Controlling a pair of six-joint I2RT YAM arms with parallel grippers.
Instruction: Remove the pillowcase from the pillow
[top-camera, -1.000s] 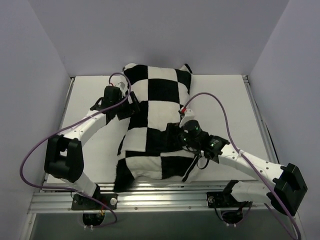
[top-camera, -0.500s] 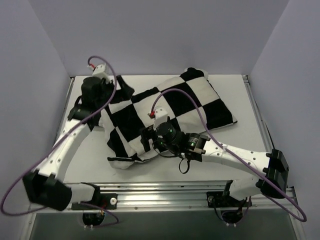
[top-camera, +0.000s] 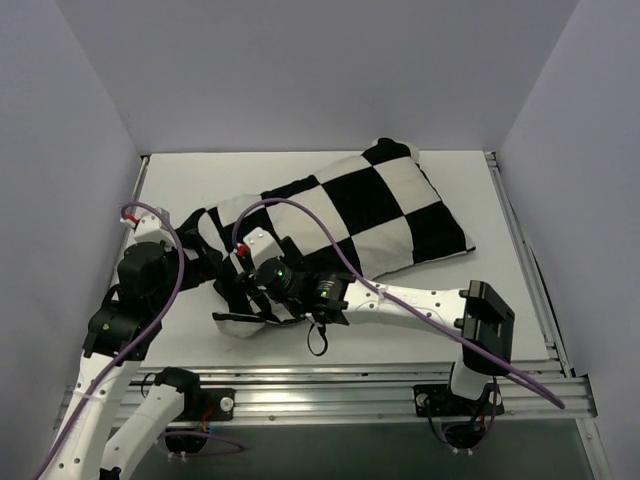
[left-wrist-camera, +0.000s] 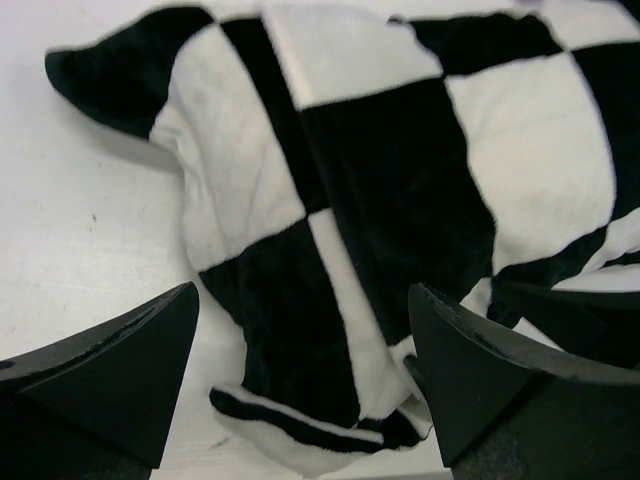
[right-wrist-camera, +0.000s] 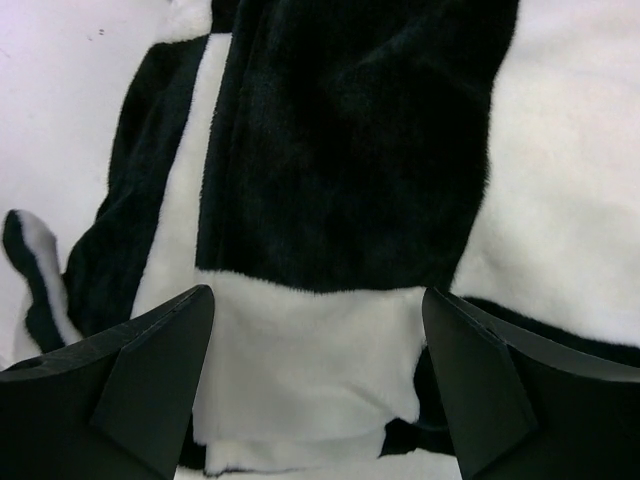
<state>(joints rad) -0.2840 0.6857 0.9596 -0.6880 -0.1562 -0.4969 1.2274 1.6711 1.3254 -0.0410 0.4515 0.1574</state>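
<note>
The black-and-white checkered pillowcase (top-camera: 380, 215) lies diagonally on the table, plump at the far right and flat and crumpled at its near-left end (top-camera: 240, 318). The plain white pillow is hidden inside it. My left gripper (top-camera: 203, 265) is open at the left of that crumpled end; in the left wrist view its jaws (left-wrist-camera: 305, 300) stand wide apart over the fabric (left-wrist-camera: 380, 170). My right gripper (top-camera: 247, 295) is open just above the same end; in the right wrist view (right-wrist-camera: 320, 295) its jaws straddle a white square of the fabric (right-wrist-camera: 310, 370), holding nothing.
The white table (top-camera: 500, 300) is bordered by grey walls on the left, back and right. A metal rail (top-camera: 320, 385) runs along the near edge. The right arm's purple cable (top-camera: 330, 250) loops over the pillowcase.
The pillowcase turned from lengthwise to diagonal and its near-left end went flat. The left arm drew back to the near left. The right gripper moved left to the crumpled end.
</note>
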